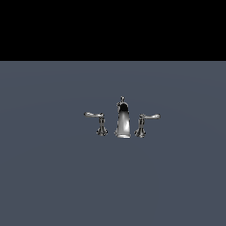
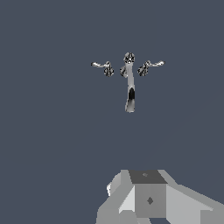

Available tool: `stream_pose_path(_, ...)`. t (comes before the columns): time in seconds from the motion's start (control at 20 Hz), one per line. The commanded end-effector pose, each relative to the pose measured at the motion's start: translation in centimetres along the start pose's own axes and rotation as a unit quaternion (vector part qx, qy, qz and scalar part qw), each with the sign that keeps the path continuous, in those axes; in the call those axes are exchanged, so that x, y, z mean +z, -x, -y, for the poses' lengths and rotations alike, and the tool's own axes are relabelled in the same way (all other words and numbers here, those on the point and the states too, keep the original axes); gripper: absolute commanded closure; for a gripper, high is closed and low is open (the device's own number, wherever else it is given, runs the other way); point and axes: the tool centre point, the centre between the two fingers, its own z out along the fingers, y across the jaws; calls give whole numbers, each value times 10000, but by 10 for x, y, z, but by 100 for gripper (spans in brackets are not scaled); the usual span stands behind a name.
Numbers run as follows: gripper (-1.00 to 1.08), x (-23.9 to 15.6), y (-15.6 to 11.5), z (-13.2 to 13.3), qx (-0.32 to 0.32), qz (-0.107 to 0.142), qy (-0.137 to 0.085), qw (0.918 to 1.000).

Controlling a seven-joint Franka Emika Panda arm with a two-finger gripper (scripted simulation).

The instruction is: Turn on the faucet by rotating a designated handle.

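Exterior view: set low and well back, facing the faucet [image 1: 123, 119] nearly head-on across a grey floor [image 1: 53, 185], black background above. Wrist view: looks steeply down from above, well clear of the faucet, with part of the arm's grey body [image 2: 148, 199] in frame. Both views share the faucet and surrounding floor

the gripper [image 2: 151, 199] is cut off by the wrist view's edge, so its fingers can't be seen. the arm is out of the exterior view.
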Motion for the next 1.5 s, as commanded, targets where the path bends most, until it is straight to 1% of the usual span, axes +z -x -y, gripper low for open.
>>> stream_pose_path(0.0,108,8,-3,6,170,0,2,9999)
stream_pose_path(0.35,108,41,-16,29,851,-5,11,9964)
stream_pose_path(0.7,108,79,-36,54,1625,-11,18,9867)
stream_pose_path(1.05,108,117,-60,75,2391,-16,22,9710)
stream_pose_path(1.45,108,160,-91,94,3229,-20,23,9464)
